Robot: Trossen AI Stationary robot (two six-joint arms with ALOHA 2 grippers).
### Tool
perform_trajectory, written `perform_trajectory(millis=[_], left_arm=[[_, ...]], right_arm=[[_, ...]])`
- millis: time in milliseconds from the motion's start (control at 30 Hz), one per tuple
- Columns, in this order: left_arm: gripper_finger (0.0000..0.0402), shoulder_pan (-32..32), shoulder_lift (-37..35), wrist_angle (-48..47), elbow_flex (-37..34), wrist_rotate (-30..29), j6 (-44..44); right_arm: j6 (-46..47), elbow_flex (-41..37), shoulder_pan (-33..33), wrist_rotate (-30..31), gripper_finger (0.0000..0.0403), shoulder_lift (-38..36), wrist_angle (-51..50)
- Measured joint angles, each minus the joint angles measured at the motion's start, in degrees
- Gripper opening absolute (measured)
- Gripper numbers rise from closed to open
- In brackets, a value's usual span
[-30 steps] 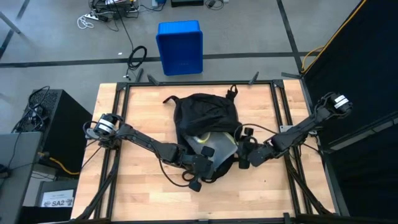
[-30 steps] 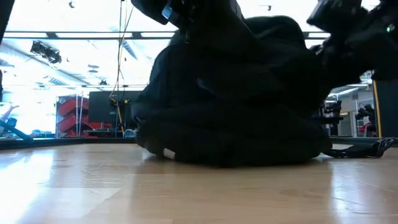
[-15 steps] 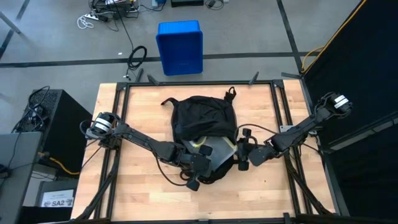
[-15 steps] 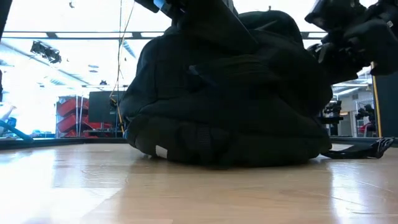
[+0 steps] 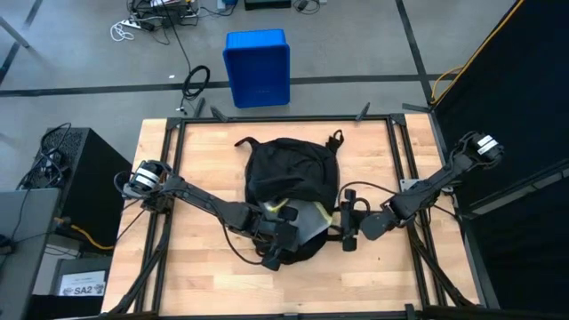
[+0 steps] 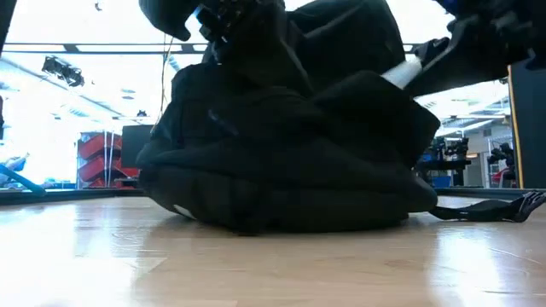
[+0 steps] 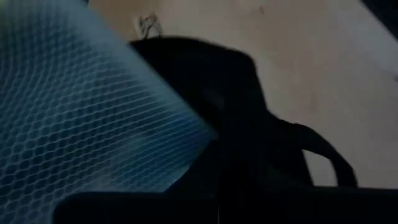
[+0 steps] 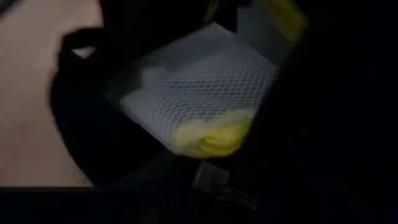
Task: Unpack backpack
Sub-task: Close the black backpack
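The black backpack (image 5: 289, 173) lies on the wooden table (image 5: 196, 160), its opening toward the near edge. It fills the middle of the low view (image 6: 281, 162). A grey mesh pouch with yellow trim (image 5: 307, 213) shows in the opening. The right wrist view sees the pouch close up (image 8: 205, 93), and so does the left wrist view (image 7: 74, 112). My left gripper (image 5: 277, 238) is shut at the opening's near-left rim. My right gripper (image 5: 347, 222) is at the backpack's near-right side, pointing toward the pouch. My left gripper is shut on the backpack's black fabric at the near-left rim of the opening (image 5: 286, 229). The gripper's own body and the dark fabric hide the place of contact. It comes from the table's left, slanting down. The backpack's bottom rests on the table.
A blue plastic bin (image 5: 257, 67) stands on the floor beyond the far edge. A backpack strap (image 6: 495, 207) trails on the table to the right of the backpack. Bare wood lies to the left and right of the backpack and along the near edge.
The backpack has shifted a little toward the table's left. In the low view its lower bulge has slid leftward while its top has risen a little, and a pale strip now shows at its upper right.
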Motion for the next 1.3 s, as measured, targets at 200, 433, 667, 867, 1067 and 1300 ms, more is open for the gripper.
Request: perform_trajectory(millis=[200,433,667,867,1067,1300], left_arm=[[0.0000,-1.4,-3.2,0.8,-1.2,-1.7,-0.2],[0.0000,-2.2,-11.9,19.5,-17.6,-2.4,-2.6],[0.0005,-2.1,-19.6,46.0,-34.4,-4.4,-6.5],[0.0070,-2.2,-20.9,48.7,-34.2,-0.9,-6.8],[0.0161,-2.2,-20.6,48.7,-31.0,-1.9,-6.4],[0.0197,-1.3,-13.0,48.1,-21.7,-3.0,-3.3]], right_arm=[[1.7,0.0,0.0,-1.0,0.0157,0.0,0.9],[3.9,0.0,0.0,-1.2,0.0151,0.0,0.9],[3.9,0.1,-0.4,-1.2,0.0152,0.0,0.9],[4.1,0.1,-1.3,-1.2,0.0150,0.0,0.7],[4.1,0.1,-1.6,-1.2,0.0151,0.0,0.4],[2.7,0.1,-3.5,-1.9,0.0150,0.0,1.0]])
